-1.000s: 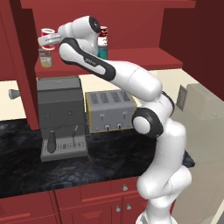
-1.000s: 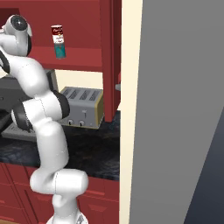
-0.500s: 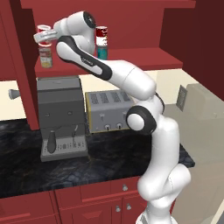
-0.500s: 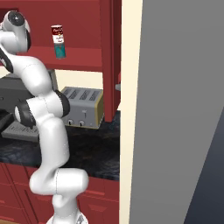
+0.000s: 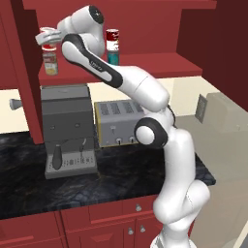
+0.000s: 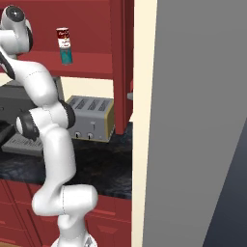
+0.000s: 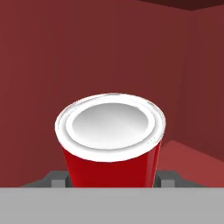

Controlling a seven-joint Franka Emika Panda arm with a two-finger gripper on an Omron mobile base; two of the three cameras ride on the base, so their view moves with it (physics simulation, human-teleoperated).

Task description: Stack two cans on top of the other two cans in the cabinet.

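High up, a white robot arm reaches into a dark red wall cabinet [image 5: 145, 68] above a black desk [image 5: 29, 186]. Its hand [image 5: 47, 39] is clamped on a bright red can [image 5: 48, 38] with a white top band, holding it just above a tan can [image 5: 50, 63] that stands on the cabinet shelf at the left; whether the two touch cannot be told. From the hand's own camera, the red can [image 7: 111, 140] sits between the two dark fingertips [image 7: 56, 178], its white top facing the camera and the cabinet's red inner walls behind it.

Further right on the same shelf, a dark red and white can [image 5: 112, 39] stands stacked on a teal can [image 5: 113, 58]. From the right side, this stack appears again, dark red can [image 6: 63, 37] over teal can [image 6: 66, 55].

Below the cabinet, on the desk, a grey coffee machine [image 5: 68, 131] stands beside a silver toaster [image 5: 116, 123]. Red drawers with small knobs [image 5: 139, 208] run under the desk.
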